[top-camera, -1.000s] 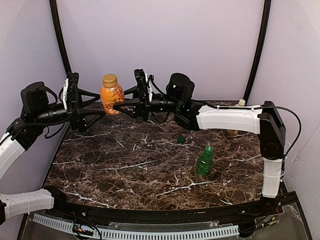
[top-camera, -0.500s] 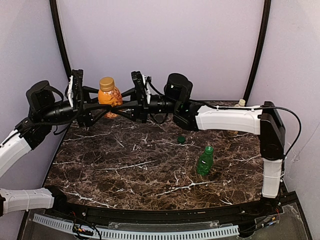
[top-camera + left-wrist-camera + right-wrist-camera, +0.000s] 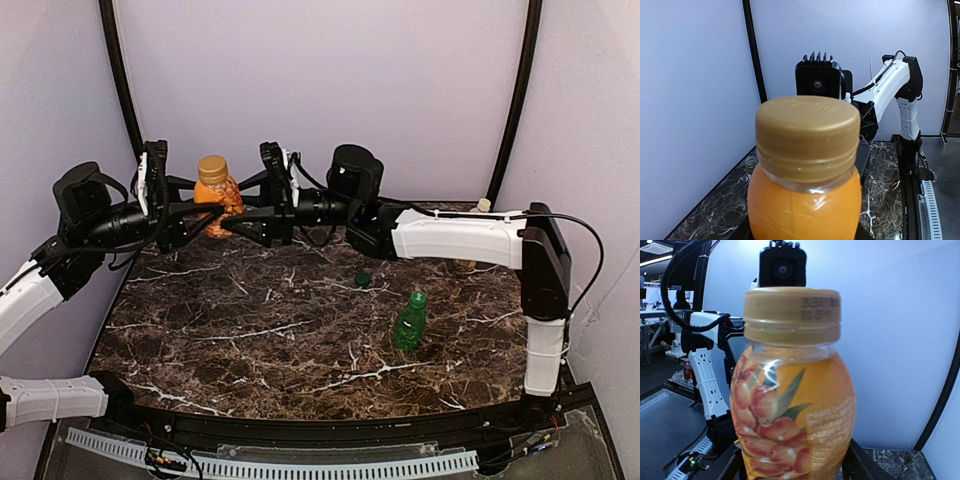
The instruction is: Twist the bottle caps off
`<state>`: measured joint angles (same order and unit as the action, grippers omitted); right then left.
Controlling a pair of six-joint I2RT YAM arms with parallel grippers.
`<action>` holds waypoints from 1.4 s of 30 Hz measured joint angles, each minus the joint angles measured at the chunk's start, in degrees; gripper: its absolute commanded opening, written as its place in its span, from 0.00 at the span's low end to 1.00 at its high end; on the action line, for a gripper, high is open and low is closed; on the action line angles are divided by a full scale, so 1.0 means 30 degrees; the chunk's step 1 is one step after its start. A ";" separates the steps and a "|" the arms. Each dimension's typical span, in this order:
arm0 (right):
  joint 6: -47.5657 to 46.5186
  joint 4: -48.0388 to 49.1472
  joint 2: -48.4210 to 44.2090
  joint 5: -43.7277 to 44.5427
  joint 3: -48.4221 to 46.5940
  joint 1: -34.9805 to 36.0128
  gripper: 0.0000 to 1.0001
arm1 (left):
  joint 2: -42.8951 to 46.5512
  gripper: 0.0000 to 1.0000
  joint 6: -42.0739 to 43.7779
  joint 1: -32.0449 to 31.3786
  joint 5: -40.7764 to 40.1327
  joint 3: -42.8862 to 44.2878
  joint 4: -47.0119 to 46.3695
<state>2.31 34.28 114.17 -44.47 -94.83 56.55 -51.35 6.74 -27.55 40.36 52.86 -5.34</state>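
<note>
The left arm (image 3: pixel 60 265) reaches up the left edge toward the far-left corner, the left gripper (image 3: pixel 208 216) pointing right. The right arm (image 3: pixel 455 238) stretches level along the far edge. The right gripper (image 3: pixel 236 212) points left and opens beside a bottle (image 3: pixel 214 188).

Blurred, unreadable printed code (image 3: pixel 819 309) on tan-gold cap (image 3: pixel 785 305)

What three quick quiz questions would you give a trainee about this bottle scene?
1. True or false: the gold cap sits on the orange bottle.
2. What colour is the loose cap lying on the table? A dark green, B red, C white.
3. Fill in: the green bottle stands ____ on the table.

Key: 1 true; 2 A; 3 upright.
</note>
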 measured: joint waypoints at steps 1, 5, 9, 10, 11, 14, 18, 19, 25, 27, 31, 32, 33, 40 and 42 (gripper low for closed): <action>-0.0175 -0.0146 -0.0036 0.0080 0.0007 0.0015 0.77 | 0.0022 0.22 -0.0022 0.0000 -0.0051 -0.0051 0.0109; -0.1326 -0.1188 -0.0364 0.0903 0.0379 0.0073 0.83 | 0.0058 0.22 -0.0124 -0.0160 -0.0197 -0.0146 0.0277; -0.2601 -0.3767 -0.1545 0.2149 0.0896 0.0066 0.83 | 0.0284 0.21 0.0197 -0.0168 -0.0772 -0.0211 0.0714; -0.2907 -0.4510 -0.1945 0.2463 0.0947 0.0066 0.82 | 0.0437 0.21 0.0510 -0.0168 -0.1173 -0.0284 0.0882; -0.3104 -0.5231 -0.2375 0.2841 0.0947 0.0066 0.81 | 0.0539 0.21 0.0772 -0.0175 -0.1486 -0.0328 0.1035; -0.3249 -0.6783 -0.3789 0.4422 0.0933 0.0160 0.79 | 0.0867 0.20 0.2404 -0.0204 -0.2892 -0.0714 0.1676; -0.2958 -0.7475 -0.4524 0.7672 0.0000 0.1107 0.80 | 0.0809 0.20 0.4539 -0.0211 -0.4634 -0.1209 0.2266; -0.2936 -0.7592 -0.4430 0.8459 -0.0364 0.1443 0.80 | 0.0750 0.20 0.4852 -0.0204 -0.4983 -0.1246 0.2397; -0.2812 -0.9027 -0.2572 1.1897 -0.3526 0.2922 0.74 | 0.0619 0.20 0.6062 -0.0219 -0.5625 -0.1275 0.2739; -0.2732 -0.9624 -0.2025 1.2313 -0.4160 0.2929 0.72 | 0.0619 0.20 0.6215 -0.0219 -0.5683 -0.1275 0.2834; -0.2601 -1.0746 -0.1180 1.2597 -0.5049 0.2922 0.69 | 0.0619 0.20 0.6441 -0.0219 -0.5763 -0.1275 0.2936; -0.2594 -1.0921 -0.1005 1.2626 -0.5238 0.2922 0.66 | 0.0612 0.20 0.6484 -0.0219 -0.5756 -0.1275 0.2943; -0.2565 -1.1249 -0.0787 1.2662 -0.5544 0.2922 0.63 | 0.0612 0.20 0.6521 -0.0219 -0.5763 -0.1275 0.2943; -0.2448 -1.2050 -0.0262 1.2757 -0.5909 0.2929 0.30 | 0.0546 0.20 0.6652 -0.0211 -0.5938 -0.1282 0.2987; -0.2222 -1.2036 -0.0262 1.2772 -0.5909 0.2936 0.14 | 0.0554 0.20 0.6666 -0.0211 -0.5960 -0.1282 0.2965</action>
<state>-4.36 -1.83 113.38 -6.15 -112.55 65.36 -49.69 26.74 -28.18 22.48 49.01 3.55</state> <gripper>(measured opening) 0.352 0.434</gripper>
